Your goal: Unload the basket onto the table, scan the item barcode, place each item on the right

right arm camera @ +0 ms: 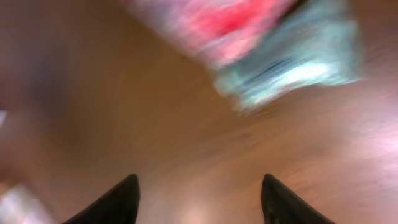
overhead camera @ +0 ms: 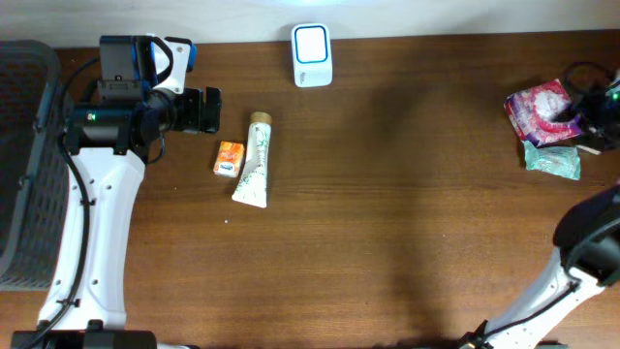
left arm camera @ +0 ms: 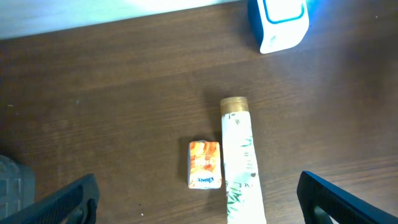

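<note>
Brown wood table point(overhead camera: 387, 213), grain running across. My left gripper point(overhead camera: 208, 110) hangs over the left part of it with the jaws spread as wide as they go and nothing between them. Below it, in the left wrist view, a white tube point(left arm camera: 241, 162) with leaf print lies flat, its tan cap pointing toward the far edge. A small orange packet point(left arm camera: 204, 164) lies just beside the tube on the basket side, edge to edge; I cannot tell whether they touch. The white and blue scanner point(overhead camera: 312, 55) stands at the far edge, well apart from both. A dark grey basket point(overhead camera: 24, 145) sits at the left end of the table. My right gripper point(right arm camera: 199, 205) is at the far right end. Its wrist view is badly blurred, but the two dark fingers stand apart with only bare wood between them, gripping nothing. Just ahead of it lie a pink packet point(overhead camera: 538, 109) and a teal pouch point(overhead camera: 552, 158), touching each other, near the table's right edge.
</note>
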Action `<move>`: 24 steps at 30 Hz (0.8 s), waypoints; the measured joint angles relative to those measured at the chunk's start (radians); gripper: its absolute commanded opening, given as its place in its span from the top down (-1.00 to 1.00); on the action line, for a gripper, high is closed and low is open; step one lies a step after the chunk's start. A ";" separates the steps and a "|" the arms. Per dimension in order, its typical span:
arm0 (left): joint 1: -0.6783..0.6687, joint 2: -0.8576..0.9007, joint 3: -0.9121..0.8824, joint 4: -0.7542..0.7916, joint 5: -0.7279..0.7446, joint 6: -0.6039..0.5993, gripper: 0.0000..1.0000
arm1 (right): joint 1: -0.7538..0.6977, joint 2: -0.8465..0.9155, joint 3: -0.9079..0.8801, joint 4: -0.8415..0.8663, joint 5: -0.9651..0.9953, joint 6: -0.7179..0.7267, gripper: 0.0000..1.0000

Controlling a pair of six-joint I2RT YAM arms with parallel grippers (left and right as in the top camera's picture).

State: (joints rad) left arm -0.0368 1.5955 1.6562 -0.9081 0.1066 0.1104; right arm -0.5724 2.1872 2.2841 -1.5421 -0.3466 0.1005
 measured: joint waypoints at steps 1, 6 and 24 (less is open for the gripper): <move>0.000 0.000 0.000 -0.001 0.000 0.000 -0.99 | 0.035 -0.023 0.000 -0.056 -0.136 -0.117 -0.25; 0.000 0.000 0.000 -0.004 0.001 0.000 -0.98 | 0.449 -0.015 -0.138 0.110 -0.306 -0.282 -0.97; -0.096 0.050 -0.016 -0.024 0.273 -0.046 -0.98 | 0.619 -0.006 -0.180 0.204 0.189 -0.295 -0.97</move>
State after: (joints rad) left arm -0.1326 1.6459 1.6398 -0.9318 0.3798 0.0643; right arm 0.0463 2.1807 2.1040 -1.3384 -0.1577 -0.1947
